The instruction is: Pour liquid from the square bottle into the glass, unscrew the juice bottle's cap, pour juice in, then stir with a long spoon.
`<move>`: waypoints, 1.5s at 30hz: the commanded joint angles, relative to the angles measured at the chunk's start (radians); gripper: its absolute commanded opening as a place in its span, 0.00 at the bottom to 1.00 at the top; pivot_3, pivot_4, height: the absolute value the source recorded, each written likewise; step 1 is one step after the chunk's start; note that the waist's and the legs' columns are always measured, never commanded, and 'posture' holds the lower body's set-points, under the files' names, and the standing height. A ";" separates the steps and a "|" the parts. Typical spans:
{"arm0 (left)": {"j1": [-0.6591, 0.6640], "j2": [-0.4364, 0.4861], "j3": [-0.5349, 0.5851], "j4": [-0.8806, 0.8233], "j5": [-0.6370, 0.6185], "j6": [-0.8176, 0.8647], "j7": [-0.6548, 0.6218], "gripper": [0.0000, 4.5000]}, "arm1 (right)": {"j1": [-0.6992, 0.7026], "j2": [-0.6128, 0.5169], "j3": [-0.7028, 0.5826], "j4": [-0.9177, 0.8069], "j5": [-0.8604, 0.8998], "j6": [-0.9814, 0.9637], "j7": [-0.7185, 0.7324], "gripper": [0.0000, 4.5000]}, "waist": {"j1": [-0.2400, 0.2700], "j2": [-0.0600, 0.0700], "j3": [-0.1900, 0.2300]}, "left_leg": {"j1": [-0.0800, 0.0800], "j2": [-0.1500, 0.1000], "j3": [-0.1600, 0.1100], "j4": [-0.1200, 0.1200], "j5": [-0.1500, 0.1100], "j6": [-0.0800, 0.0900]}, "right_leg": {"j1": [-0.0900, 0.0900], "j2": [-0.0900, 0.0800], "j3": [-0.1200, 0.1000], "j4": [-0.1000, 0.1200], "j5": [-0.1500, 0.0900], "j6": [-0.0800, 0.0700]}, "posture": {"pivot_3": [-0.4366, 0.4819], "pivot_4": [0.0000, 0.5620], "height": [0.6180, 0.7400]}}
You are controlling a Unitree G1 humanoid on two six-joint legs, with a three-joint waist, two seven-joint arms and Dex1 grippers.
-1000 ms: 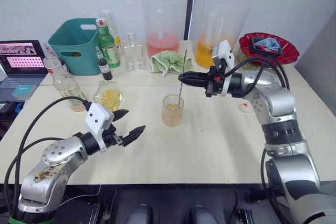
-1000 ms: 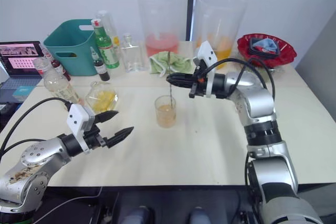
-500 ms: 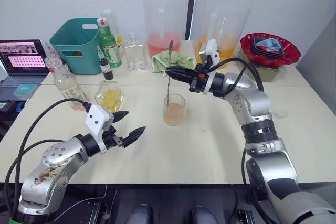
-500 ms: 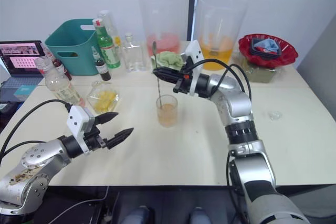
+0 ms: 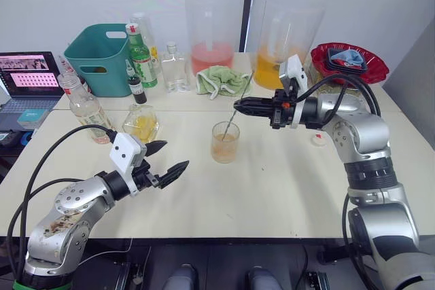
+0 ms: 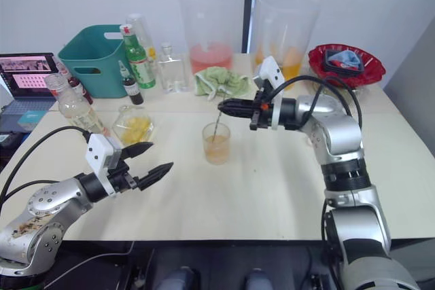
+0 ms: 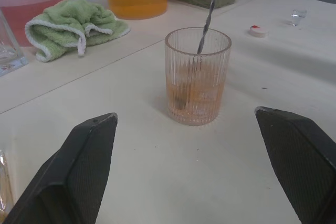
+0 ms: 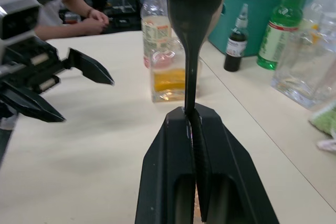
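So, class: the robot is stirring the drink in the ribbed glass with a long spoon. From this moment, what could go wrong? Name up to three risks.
1. The long spoon leans against the rim of the glass; a sideways pull by the right gripper could tip the free-standing glass.
2. Brisk stirring may slosh the orange drink onto the table.
3. The right gripper pinches only the spoon's thin handle, so the spoon might twist or slip.

Ribbed clear glass point(image 5: 225, 142) sits mid-table, long metal spoon point(image 5: 234, 115) standing tilted in it. Green cloth point(image 5: 220, 79) at 12 o'clock behind it, squat juice bottle point(image 5: 141, 124) at 9, small white cap point(image 5: 317, 139) at 3. Teal plastic bin point(image 5: 102, 59) lies at 10 o'clock, far back.
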 commanded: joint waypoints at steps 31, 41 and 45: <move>0.026 -0.004 0.027 -0.027 0.010 -0.034 0.018 0.99 | -0.107 -0.002 0.040 -0.049 0.009 0.081 0.077 0.00 | 0.001 0.000 0.000 | 0.000 0.000 0.000 0.000 0.000 0.000 | 0.000 0.000 0.000 0.000 0.000 0.000 | 0.48 0.27 1.00; 0.008 0.001 0.045 -0.005 0.010 -0.033 0.007 0.99 | -0.179 0.044 0.019 0.123 -0.051 -0.092 0.022 0.00 | -0.007 0.000 0.000 | 0.000 0.000 0.000 0.000 0.000 0.000 | -0.001 0.000 0.000 0.000 0.000 0.000 | 0.48 0.27 1.00; 0.016 0.000 0.050 -0.017 0.005 -0.032 0.005 0.99 | -0.174 0.080 -0.010 0.079 0.000 -0.053 0.010 0.00 | -0.002 0.000 0.000 | 0.000 0.000 0.000 0.000 0.000 0.000 | -0.001 0.000 0.000 0.001 0.000 0.000 | 0.48 0.27 1.00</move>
